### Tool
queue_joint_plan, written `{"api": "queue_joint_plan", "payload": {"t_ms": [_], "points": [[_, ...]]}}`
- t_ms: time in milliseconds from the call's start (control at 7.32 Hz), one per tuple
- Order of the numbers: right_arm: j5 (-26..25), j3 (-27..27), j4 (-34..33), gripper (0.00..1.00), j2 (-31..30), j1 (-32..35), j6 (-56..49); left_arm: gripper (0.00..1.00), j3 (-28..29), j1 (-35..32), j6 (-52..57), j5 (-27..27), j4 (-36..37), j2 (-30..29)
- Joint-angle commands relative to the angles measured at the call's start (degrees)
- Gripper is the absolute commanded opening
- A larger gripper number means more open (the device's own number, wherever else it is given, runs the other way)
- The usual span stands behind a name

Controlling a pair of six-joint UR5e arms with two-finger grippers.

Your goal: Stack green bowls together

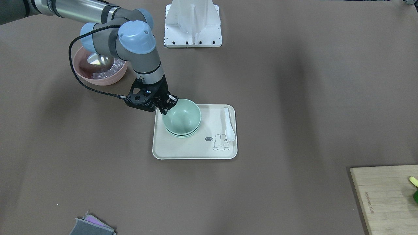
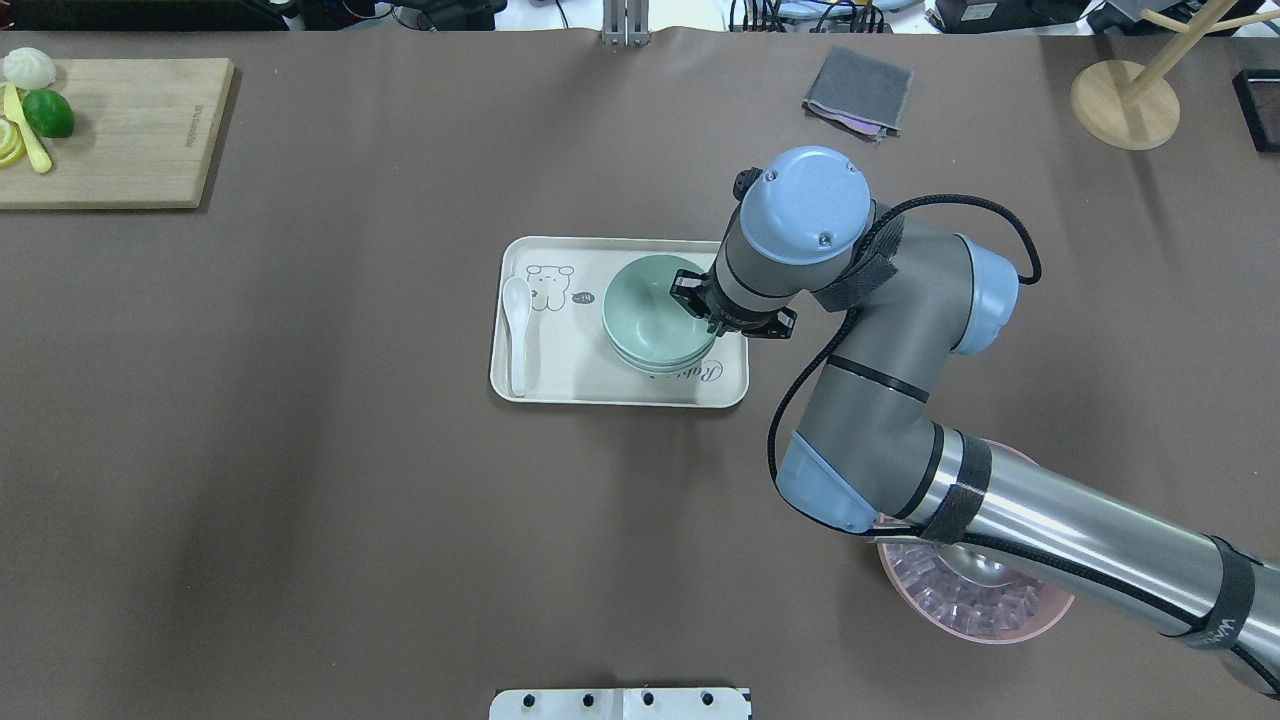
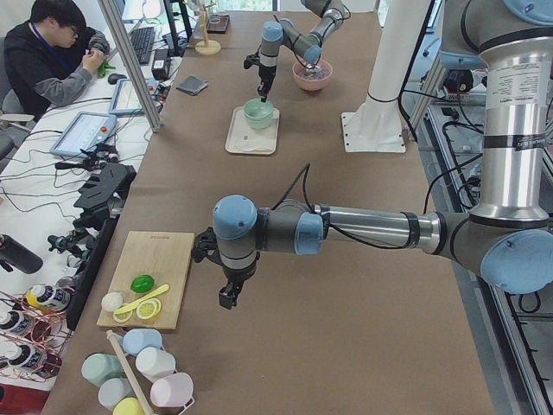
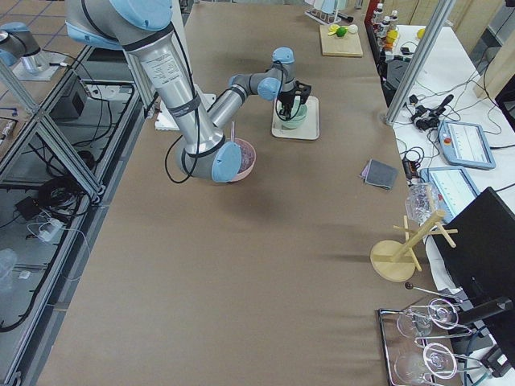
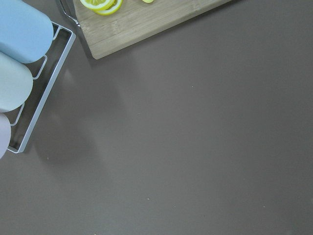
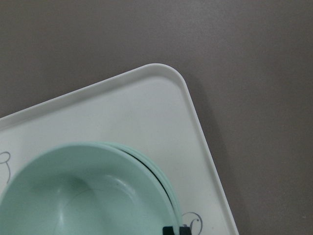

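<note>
Exterior front-facing view: the green bowls (image 1: 181, 129) sit nested in one stack on the far left part of a cream tray (image 1: 196, 151), the lower rims showing at the near side. The right gripper (image 1: 167, 105) is at the stack's far left edge, its fingers pinched narrowly on the rim of the top bowl (image 1: 183, 114). A white spoon (image 1: 228, 125) lies along the tray's right side, apart from the bowls. A pink bowl (image 1: 98, 80) stands far left, well apart from the tray.

Overhead exterior view: the stack lies in the tray's right half, and the right arm comes in from the right and hides most of its gripper. A cutting board (image 2: 120, 140) lies at the far left corner.

Exterior left view: the left gripper (image 3: 226, 298) hangs over the table (image 3: 346, 346) just beside the cutting board, well apart from the tray. I cannot tell whether its fingers are open or closed.

Exterior right view: the stack shows small under the right gripper, far up the table.

Left wrist-mounted view: brown table, a corner of the board with lemon slices (image 5: 100, 5), and pastel cups (image 5: 19, 29) in a wire rack at the left.

Right wrist-mounted view: the top bowl fills the lower left, two more rims peep out beside it, and black fingertips (image 6: 169, 229) sit close together at its rim.
</note>
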Motion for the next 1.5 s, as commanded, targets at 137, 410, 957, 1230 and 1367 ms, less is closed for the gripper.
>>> {"api": "queue_joint_plan", "payload": {"t_ms": [137, 410, 957, 1230, 1367], "points": [[0.0, 0.0, 0.1, 0.0, 0.1, 0.0, 0.0, 0.99, 0.0, -0.1, 0.0, 0.0, 0.0, 0.0], [-0.6, 0.3, 0.2, 0.85, -0.1, -0.1, -0.9, 0.99, -0.1, -0.1, 0.0, 0.0, 0.0, 0.0], [-4.3, 0.6, 0.2, 1.0, 0.2, -0.9, -2.4, 0.99, 0.0, -0.1, 0.0, 0.0, 0.0, 0.1], [-4.3, 0.5, 0.1, 1.0, 0.0, -0.9, -2.4, 0.99, 0.0, -0.1, 0.0, 0.0, 0.0, 0.1], [-3.9, 0.5, -0.1, 1.0, -0.1, 0.2, -2.6, 0.99, 0.0, -0.1, 0.0, 0.0, 0.0, 0.1]]}}
